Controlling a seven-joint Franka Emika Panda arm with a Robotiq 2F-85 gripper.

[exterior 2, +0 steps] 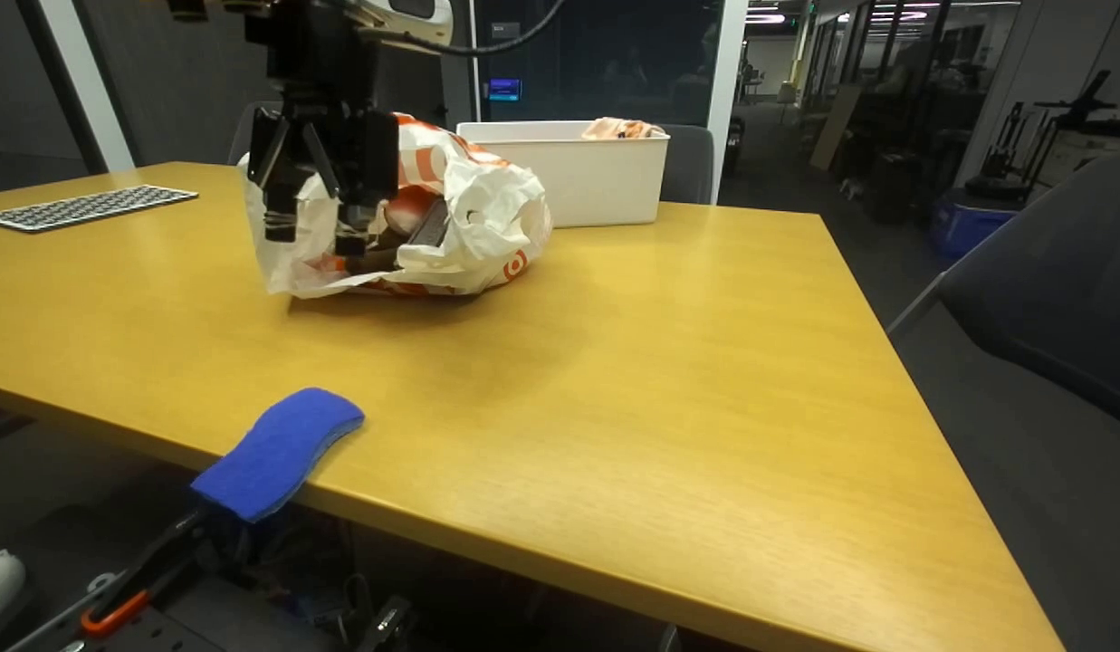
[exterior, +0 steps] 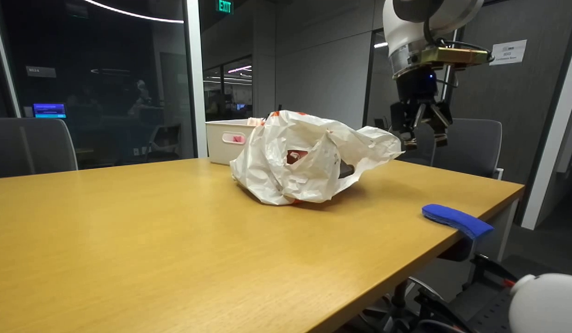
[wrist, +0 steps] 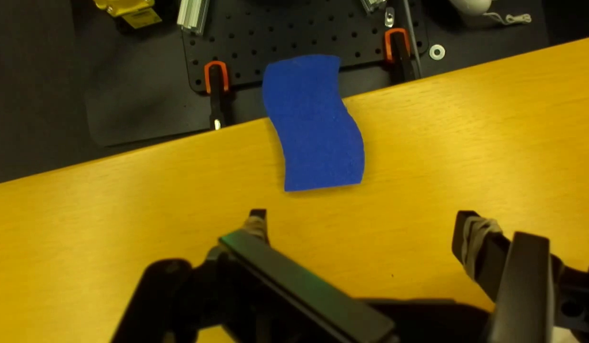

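Note:
My gripper (exterior: 425,140) is open and empty, pointing down above the table (exterior: 175,249). It also shows in an exterior view (exterior 2: 315,234), and its wide-apart fingers with bands round the tips show in the wrist view (wrist: 362,224). A blue curved cloth-like piece (wrist: 318,133) lies partly over the table edge, ahead of the fingers and apart from them. It shows in both exterior views (exterior: 454,218) (exterior 2: 283,448). A crumpled white plastic bag (exterior: 267,171) with red marks lies near the gripper. Dark and reddish items show in its opening in an exterior view (exterior 2: 430,225).
A white bin (exterior 2: 605,177) with pinkish cloth stands behind the bag. A keyboard (exterior 2: 93,208) lies at the table's far side. A black perforated plate (wrist: 294,28) with orange-tipped clamps (wrist: 216,78) sits at the table edge. Chairs (exterior: 468,143) stand around.

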